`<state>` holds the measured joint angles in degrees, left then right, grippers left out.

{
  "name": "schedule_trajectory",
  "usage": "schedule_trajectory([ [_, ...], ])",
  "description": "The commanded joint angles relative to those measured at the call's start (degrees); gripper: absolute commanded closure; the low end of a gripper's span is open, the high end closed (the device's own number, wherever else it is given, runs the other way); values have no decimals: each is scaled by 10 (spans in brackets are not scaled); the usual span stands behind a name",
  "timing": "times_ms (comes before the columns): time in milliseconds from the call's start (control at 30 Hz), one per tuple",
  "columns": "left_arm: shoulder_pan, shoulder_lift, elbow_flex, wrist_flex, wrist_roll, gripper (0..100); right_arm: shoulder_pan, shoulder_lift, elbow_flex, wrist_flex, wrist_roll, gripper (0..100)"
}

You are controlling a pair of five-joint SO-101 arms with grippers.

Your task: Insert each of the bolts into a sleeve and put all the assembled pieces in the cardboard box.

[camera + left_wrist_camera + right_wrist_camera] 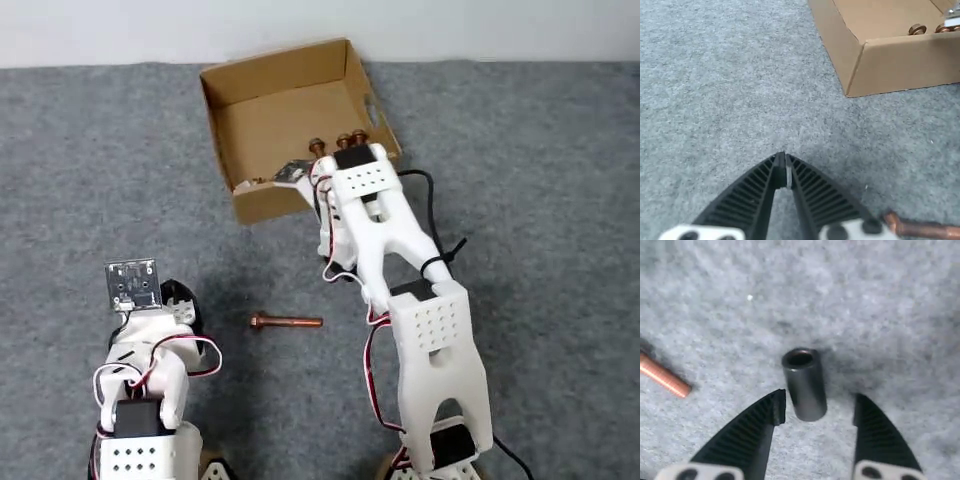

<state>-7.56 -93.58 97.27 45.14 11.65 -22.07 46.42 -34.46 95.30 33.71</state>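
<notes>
1. A grey carpet covers the table; an open cardboard box sits at the far side.
2. Three copper bolt heads show side by side inside the box, close to its near right corner; whether sleeves sit on them cannot be told.
3. A copper bolt lies flat on the carpet between the two arms, well apart from the box, its head toward the left arm.
4. The left arm is folded low near its base; the left gripper hovers over bare carpet with its two black jaws pressed together at the tips, holding nothing; the bolt lies just beside it, and the box is well ahead.
5. In the high view the second arm stretches forward to the box's near wall, its tip beside the three bolt heads; its jaws cannot be made out there.
6. In the right wrist view the right gripper is spread wide; a dark sleeve lies tilted on the carpet between its jaws, hollow end facing away, touching neither jaw.
7. In that same view the end of a copper bolt rests on the carpet near the sleeve but apart from it.
</notes>
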Motion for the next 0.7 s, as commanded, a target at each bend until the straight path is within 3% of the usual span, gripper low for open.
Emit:
schedule_trajectory([
  [0,-2,-3,-4,-7,-4,994,-15,-28,-8,4,-4,772],
  [167,-2,-3,-4,-7,-4,994,-23,-9,-8,-25,-4,794],
  [333,-2,-3,-4,-7,-4,994,-44,-4,-8,-26,-5,996],
  [567,-2,-3,-4,-7,-4,994,-48,-27,-8,37,-10,990],
  [667,-2,-3,-4,-7,-4,994,-45,-65,-8,58,-54,990],
])
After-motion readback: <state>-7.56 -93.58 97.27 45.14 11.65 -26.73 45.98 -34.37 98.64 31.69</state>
